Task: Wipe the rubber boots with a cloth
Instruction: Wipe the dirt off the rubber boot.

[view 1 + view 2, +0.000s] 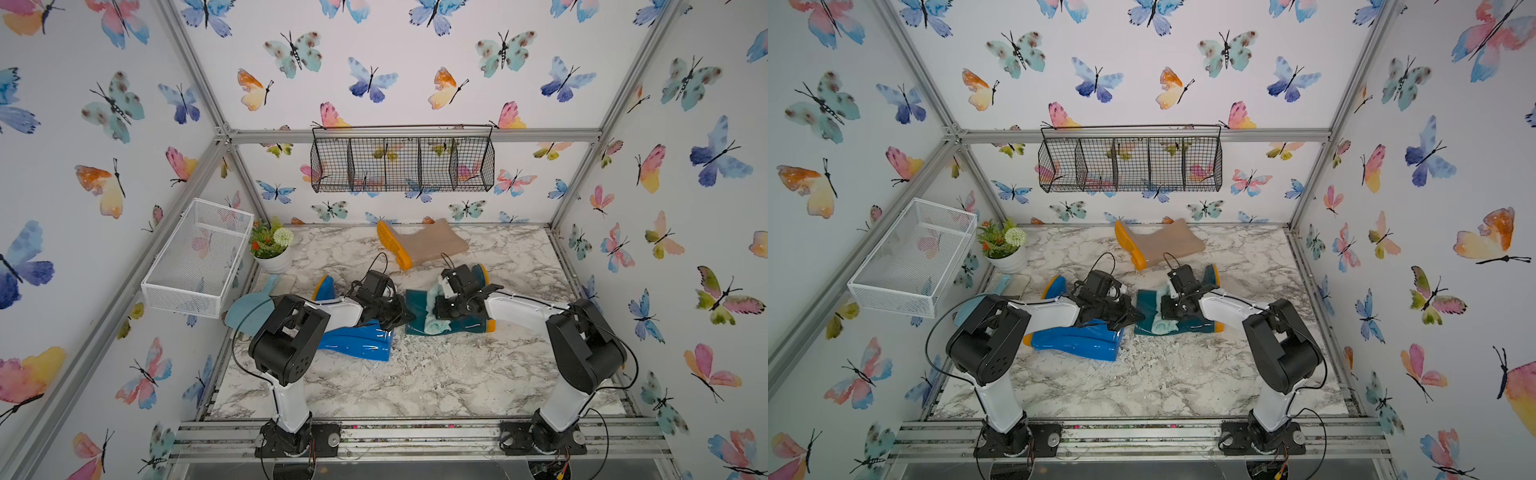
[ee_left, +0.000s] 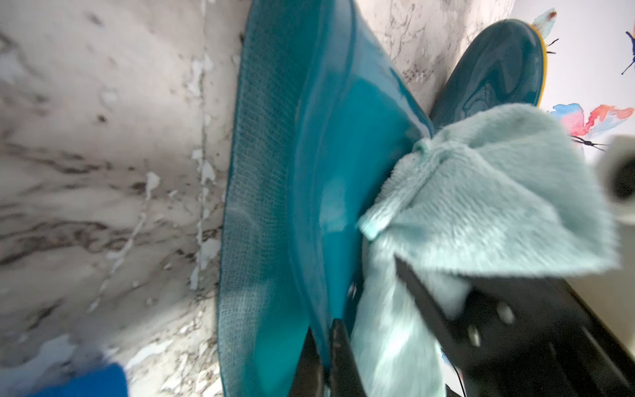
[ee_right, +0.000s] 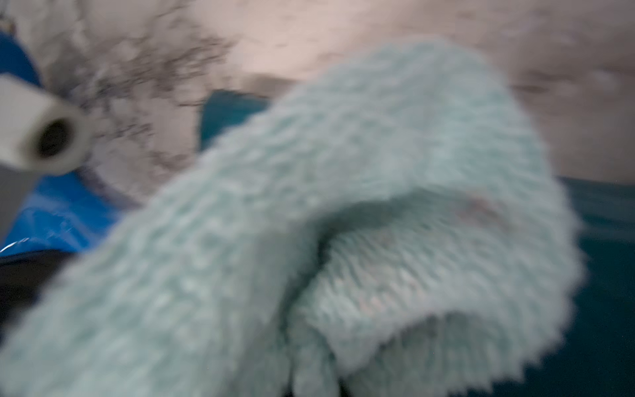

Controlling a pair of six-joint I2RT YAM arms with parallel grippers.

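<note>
Left end effector (image 1: 408, 318) clamped on rim of dark teal boot (image 1: 417, 302) at middle of counter (image 1: 415, 374), cloth (image 1: 434, 328) pinched tight in right end effector (image 1: 437, 312), pressed on that boot, beige boot (image 1: 432, 245) by far edge

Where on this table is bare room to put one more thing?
Free: the front strip of the marble tabletop, between the bright blue rubber boot, the dark teal rubber boot and the front rail; also the back right corner beside the beige rubber boot. Crowded: the middle, around the pale aqua fuzzy cloth and those two boots.
</note>
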